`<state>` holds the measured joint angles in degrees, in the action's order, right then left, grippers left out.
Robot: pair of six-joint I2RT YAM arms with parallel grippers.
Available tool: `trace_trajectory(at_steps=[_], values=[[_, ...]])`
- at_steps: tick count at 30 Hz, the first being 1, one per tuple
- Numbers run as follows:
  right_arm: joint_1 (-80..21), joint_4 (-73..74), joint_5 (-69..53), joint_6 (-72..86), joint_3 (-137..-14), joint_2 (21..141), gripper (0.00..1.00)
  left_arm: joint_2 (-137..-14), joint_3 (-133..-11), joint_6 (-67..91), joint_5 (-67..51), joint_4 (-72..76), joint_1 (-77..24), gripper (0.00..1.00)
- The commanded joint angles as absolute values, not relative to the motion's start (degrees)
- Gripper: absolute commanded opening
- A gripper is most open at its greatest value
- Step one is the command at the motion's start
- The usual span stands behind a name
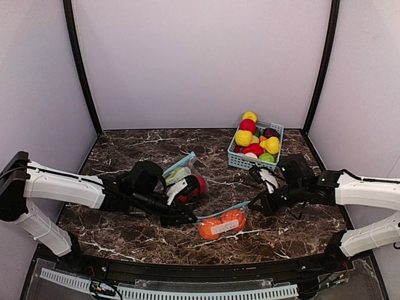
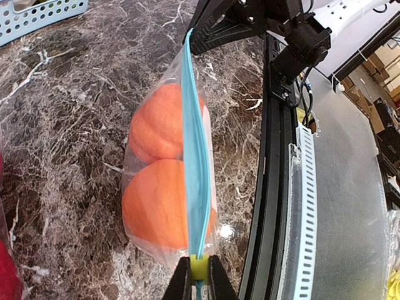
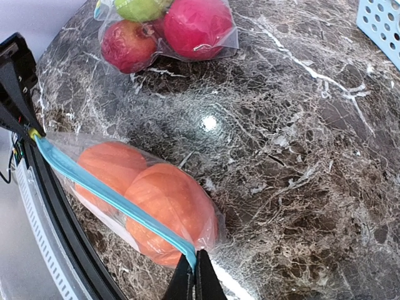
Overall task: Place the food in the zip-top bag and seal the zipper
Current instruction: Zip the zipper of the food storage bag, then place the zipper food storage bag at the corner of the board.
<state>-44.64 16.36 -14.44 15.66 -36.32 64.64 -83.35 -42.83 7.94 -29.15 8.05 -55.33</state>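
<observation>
A clear zip-top bag with a blue zipper strip holds two orange toy fruits and stands on the marble table between my grippers. My left gripper is shut on the yellow-green slider at the bag's left end. My right gripper is shut on the zipper strip's other end. The blue strip runs taut and straight between them. In the right wrist view the oranges show through the plastic.
A second bag with red and green fruit lies behind my left gripper. The light-blue basket, piled with yellow, red and green fruit, stands at the back right. The black table rail runs close along the bag.
</observation>
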Motion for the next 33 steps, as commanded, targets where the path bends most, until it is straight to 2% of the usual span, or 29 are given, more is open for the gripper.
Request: trace_trajectory(at_steps=[1, 3, 4, 5, 6, 8, 10, 12, 18, 25, 33], values=[[-43.6, 16.3, -16.7, 14.7, -37.3, 65.6, 0.09, -83.4, -43.8, 12.1, -26.2, 4.7, -54.9, 0.1], [-43.6, 16.3, -16.5, 15.0, -37.5, 65.7, 0.23, -83.1, -44.1, 13.3, -24.7, 4.7, -54.9, 0.21], [-43.6, 16.2, -16.2, 15.1, -37.5, 65.4, 0.35, -82.7, -44.2, 13.9, -24.4, 4.7, -54.9, 0.29], [-43.6, 16.2, -15.9, 15.2, -37.6, 65.2, 0.41, -82.4, -44.2, 14.2, -24.1, 4.8, -54.9, 0.34], [-43.6, 16.2, -15.7, 15.3, -37.6, 64.7, 0.48, -81.7, -44.1, 14.7, -24.0, 4.7, -54.9, 0.46], [-43.6, 16.1, -15.0, 15.5, -37.6, 63.4, 0.62, -80.4, -43.8, 15.4, -23.4, 4.8, -54.9, 0.6], [-43.6, 16.2, -14.3, 15.9, -37.6, 61.6, 0.75, -78.8, -43.5, 16.2, -22.1, 4.4, -54.7, 0.71], [-43.5, 16.3, -13.6, 16.4, -37.7, 60.2, 0.83, -77.2, -43.3, 17.0, -20.8, 3.6, -54.5, 0.76], [-42.4, 17.3, -11.9, 18.6, -39.5, 59.1, 0.95, -72.6, -44.1, 19.2, -18.8, -0.7, -51.2, 0.83], [-37.1, 18.2, -10.6, 21.9, -39.2, 60.0, 0.97, -67.8, -45.3, 19.1, -14.2, -10.7, -44.4, 0.89], [-24.9, 21.5, -9.9, 22.9, -36.9, 59.9, 0.99, -60.7, -42.9, 15.7, -12.9, -22.3, -28.5, 0.93]])
